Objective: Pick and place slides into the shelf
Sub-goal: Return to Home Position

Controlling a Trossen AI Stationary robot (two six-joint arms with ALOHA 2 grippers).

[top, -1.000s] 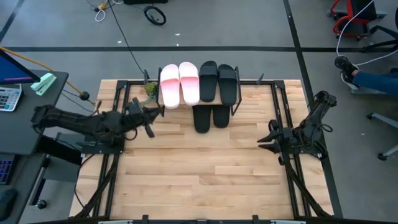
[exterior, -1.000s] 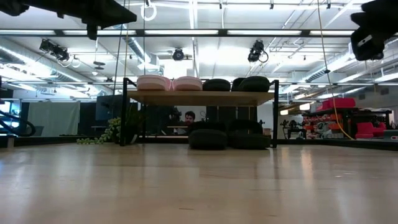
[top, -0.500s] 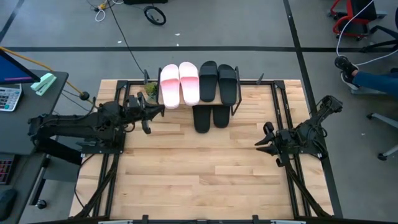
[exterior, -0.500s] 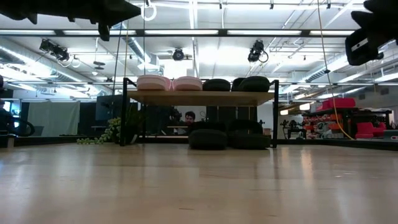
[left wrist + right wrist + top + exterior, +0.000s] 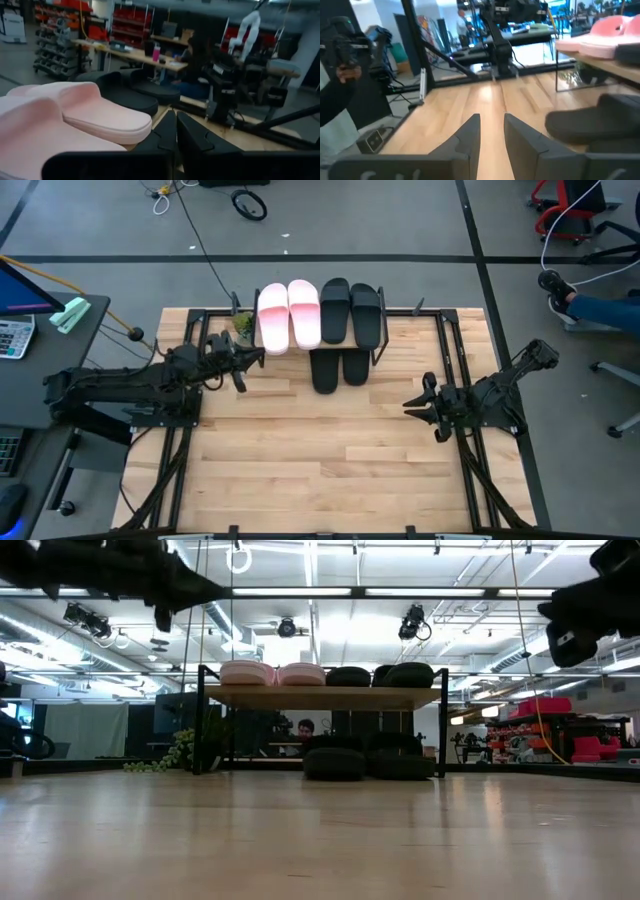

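Observation:
The shelf's wooden plank (image 5: pixel 320 697) stands on black wire legs at the table's far edge. On it lie two pale pink slides (image 5: pixel 288 315) and two black slides (image 5: pixel 352 312), side by side. Two more black slides (image 5: pixel 340 369) rest on the tabletop under the plank, heels toward the near edge. My left gripper (image 5: pixel 256 359) is shut and hovers in the air just left of the shelf, close to the pink slides (image 5: pixel 75 112). My right gripper (image 5: pixel 409 404) is open and hovers over the table's right part, empty, pointing left.
A small green plant (image 5: pixel 243 325) sits by the shelf's left legs. The bare wooden tabletop (image 5: pixel 330 460) spreads across the near half. A desk with a calculator (image 5: pixel 15 335) stands left of the table. People show in the room beyond (image 5: pixel 197 65).
My left gripper has moved toward the shelf's left end. My right gripper has moved toward the table's left and come lower. The slides and the shelf have stayed put.

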